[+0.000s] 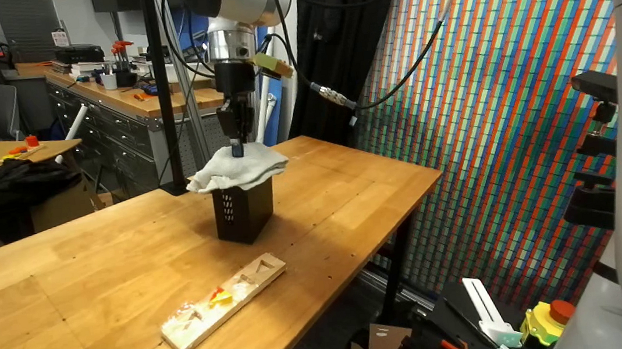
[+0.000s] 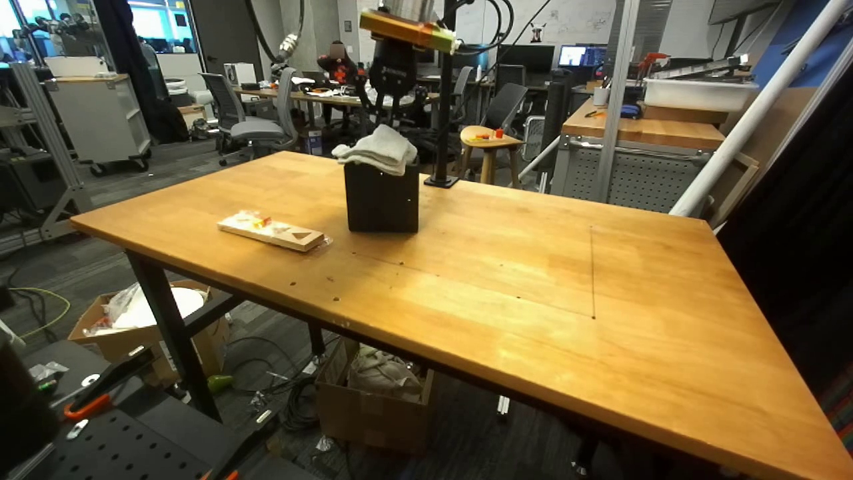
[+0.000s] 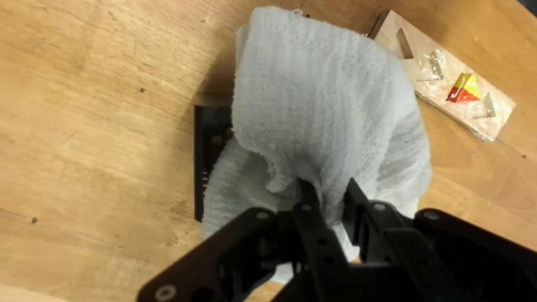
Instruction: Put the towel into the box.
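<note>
The towel [image 1: 241, 170] lies draped over the open top of the box [image 1: 244, 214] on the desk [image 1: 122, 260], overhanging some edges. The end effector [image 3: 331, 193] points down, opening around a fold of the towel. The board [image 1: 242, 288] lies near the box.

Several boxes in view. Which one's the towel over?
The black box standing on the table, with the towel draped over its top; the cardboard boxes are all off the table.

Rough cloth towel [image 3: 319, 105] (matt box [image 1: 246, 214])
</note>
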`<control>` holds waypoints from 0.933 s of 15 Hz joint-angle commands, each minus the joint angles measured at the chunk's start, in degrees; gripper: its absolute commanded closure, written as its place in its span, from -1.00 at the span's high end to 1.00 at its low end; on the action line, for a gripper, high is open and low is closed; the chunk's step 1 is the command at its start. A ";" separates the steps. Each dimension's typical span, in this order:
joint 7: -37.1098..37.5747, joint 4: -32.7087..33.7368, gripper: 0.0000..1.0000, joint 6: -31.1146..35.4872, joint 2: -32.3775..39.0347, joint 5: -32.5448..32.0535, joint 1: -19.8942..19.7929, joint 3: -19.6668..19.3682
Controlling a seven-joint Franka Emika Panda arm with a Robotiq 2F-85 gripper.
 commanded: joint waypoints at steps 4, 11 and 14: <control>4.10 1.55 -0.06 -2.49 -3.93 -3.43 3.73 -1.22; 5.29 4.56 -0.48 -3.75 -3.47 -6.11 5.31 -1.10; 5.17 5.33 -0.93 -4.38 -3.18 -6.72 5.52 -1.08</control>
